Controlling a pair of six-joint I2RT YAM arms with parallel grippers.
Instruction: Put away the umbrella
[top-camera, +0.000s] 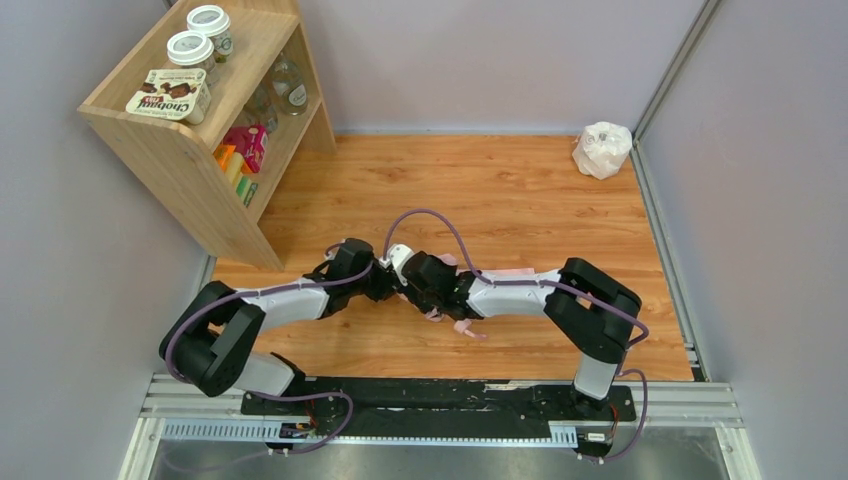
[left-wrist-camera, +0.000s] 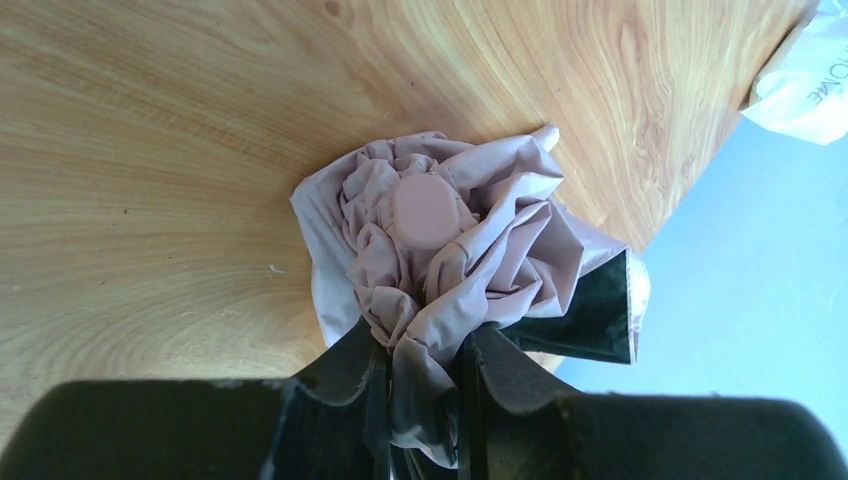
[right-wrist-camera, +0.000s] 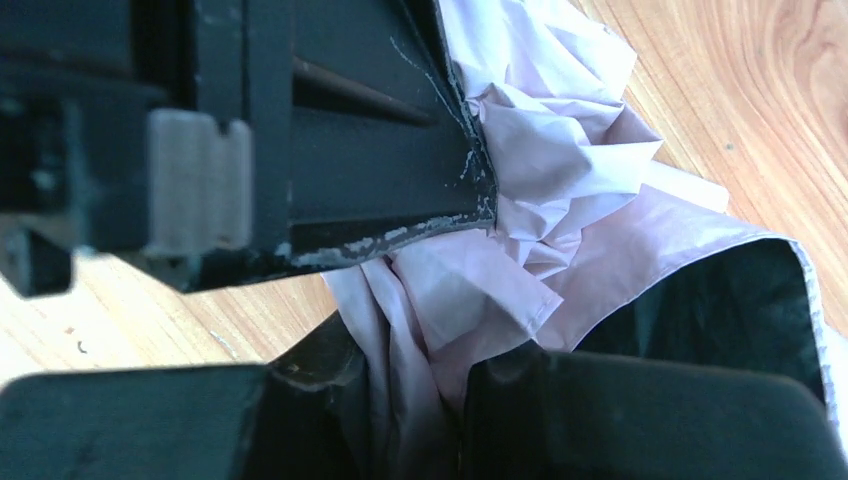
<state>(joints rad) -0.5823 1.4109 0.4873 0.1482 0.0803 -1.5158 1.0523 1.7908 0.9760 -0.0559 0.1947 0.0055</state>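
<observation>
- A wood-grain table (top-camera: 520, 190) fills the middle of the overhead view, with grey walls around it.
- A light wooden shelf unit (top-camera: 190, 150) stands at the far left corner, with small goods on its shelves.
- The left arm (top-camera: 280, 300) and right arm (top-camera: 590, 300) both reach inward and meet near the centre of the table.
- The umbrella (left-wrist-camera: 425, 212), a crumpled bundle of pale pink fabric with a black inner side showing, lies on the table between the two arms and is mostly hidden by them from above.
- A white plastic bag (top-camera: 602, 150) sits in the far right corner, well apart from the umbrella.
- The left gripper (left-wrist-camera: 425, 350) is nearly closed, pinching a fold of the umbrella's fabric.
- The right gripper (right-wrist-camera: 410, 370) is narrowed onto a fold of pink fabric as well.
- Two white-lidded jars (top-camera: 192, 47) and a carton (top-camera: 168, 95) rest on top of the shelf unit.
</observation>
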